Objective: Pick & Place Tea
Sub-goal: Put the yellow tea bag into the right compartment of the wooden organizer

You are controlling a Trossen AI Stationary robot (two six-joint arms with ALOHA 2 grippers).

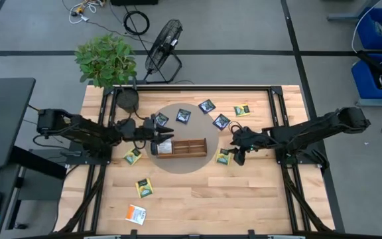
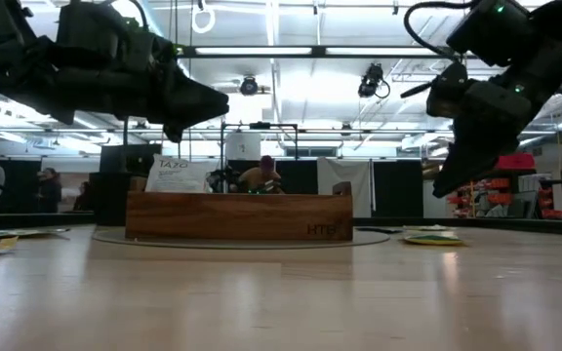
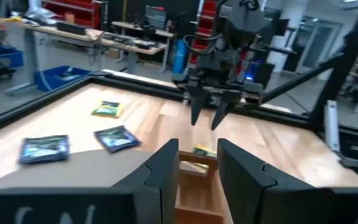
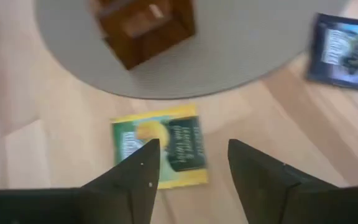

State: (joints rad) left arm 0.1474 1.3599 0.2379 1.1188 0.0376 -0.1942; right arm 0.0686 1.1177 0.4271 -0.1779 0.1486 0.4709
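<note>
**Fingers spread above a yellow-green sachet: the pick is still to come**

Fingers of the right gripper [image 4: 188, 168] stand apart with nothing between them, hanging over a yellow-green tea sachet [image 4: 160, 149] that lies flat on the worktop [image 1: 197, 199], just off the edge of the round grey mat [image 1: 178, 166]. In the high view that sachet [image 1: 223, 157] sits right of centre, just right of the wooden tray [image 1: 181, 147], and the right gripper [image 1: 239, 154] is beside it. My reading is that this is the approach for a pick: the sachet is not yet gripped.

The left gripper [image 1: 159, 135] waits at the left end of the tray, centre-left in the high view. Its fingers [image 3: 166, 168] show a narrow gap and I see nothing held in it, though the low view shows a white tag reading TAZO [image 2: 176, 174] standing at that end of the tray.

Other sachets lie scattered: dark ones [image 1: 207, 106] in the upper centre, yellow-green ones [image 1: 144, 188] at lower left, an orange-and-white one [image 1: 136, 214] near the bottom edge.

Next, I judge, the right gripper must come straight down so one finger lands each side of the sachet, then close. A thin flat packet gives little to catch, so the fingers likely need to reach the wood itself
</note>
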